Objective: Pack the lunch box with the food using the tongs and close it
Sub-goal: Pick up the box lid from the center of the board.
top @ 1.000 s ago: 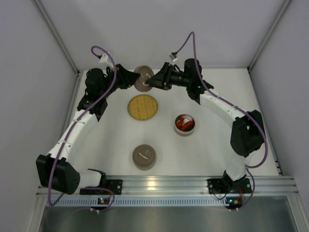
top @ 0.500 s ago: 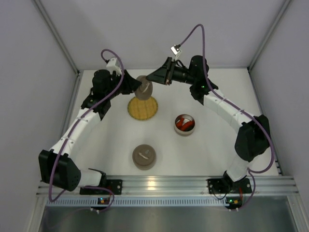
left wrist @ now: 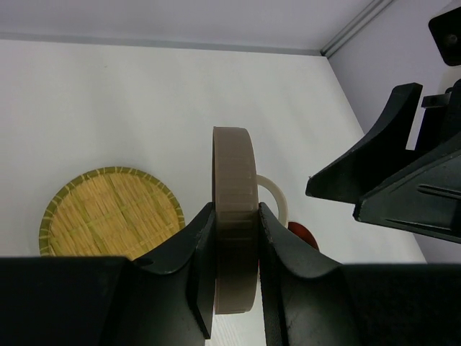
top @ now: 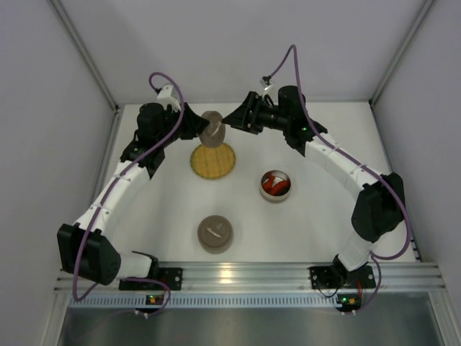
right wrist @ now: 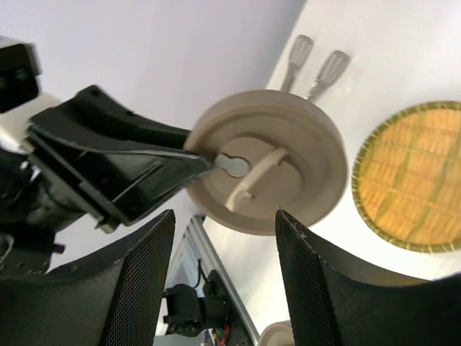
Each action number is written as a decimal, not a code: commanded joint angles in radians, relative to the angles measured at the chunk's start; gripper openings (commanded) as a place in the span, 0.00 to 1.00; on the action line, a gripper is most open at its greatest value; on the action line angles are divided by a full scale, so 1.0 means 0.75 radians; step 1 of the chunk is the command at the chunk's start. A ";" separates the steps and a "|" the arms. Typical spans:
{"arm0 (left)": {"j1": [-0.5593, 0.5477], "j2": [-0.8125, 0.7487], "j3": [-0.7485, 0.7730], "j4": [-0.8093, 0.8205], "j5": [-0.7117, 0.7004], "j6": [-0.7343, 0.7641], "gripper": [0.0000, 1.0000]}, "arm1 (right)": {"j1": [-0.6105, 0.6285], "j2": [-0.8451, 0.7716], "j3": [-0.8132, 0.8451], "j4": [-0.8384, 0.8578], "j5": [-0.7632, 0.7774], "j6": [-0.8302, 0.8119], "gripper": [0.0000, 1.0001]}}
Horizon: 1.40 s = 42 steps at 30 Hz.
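Observation:
My left gripper [top: 204, 127] is shut on a round taupe lid [top: 214, 128], holding it on edge above the back rim of the yellow woven plate [top: 214, 160]. In the left wrist view the lid [left wrist: 234, 180] is pinched between both fingers [left wrist: 198, 245]. My right gripper [top: 232, 121] stands open just right of the lid, touching nothing; its view faces the lid's handle side [right wrist: 268, 169]. The round lunch box [top: 276, 193] holds red-orange food [top: 273, 183]. The tongs' two tips [right wrist: 329, 68] lie on the table behind the lid.
A second round taupe piece with a handle [top: 215, 233] sits near the front, between the arm bases. White walls close in the table at the back and on both sides.
The left gripper has lowered the lid a little and tipped it on edge over the plate. The right gripper has stayed beside the lid and opened wider.

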 commanded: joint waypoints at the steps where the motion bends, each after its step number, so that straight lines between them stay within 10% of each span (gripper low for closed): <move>1: -0.003 0.002 0.051 0.032 -0.027 -0.007 0.00 | 0.017 -0.037 0.113 -0.149 0.133 -0.033 0.58; 25: -0.038 0.024 0.084 0.000 -0.056 0.030 0.00 | 0.109 0.105 0.115 -0.158 0.174 0.041 0.57; 42: -0.038 0.024 0.082 0.006 -0.036 0.009 0.00 | 0.115 0.146 0.052 -0.072 0.117 0.082 0.36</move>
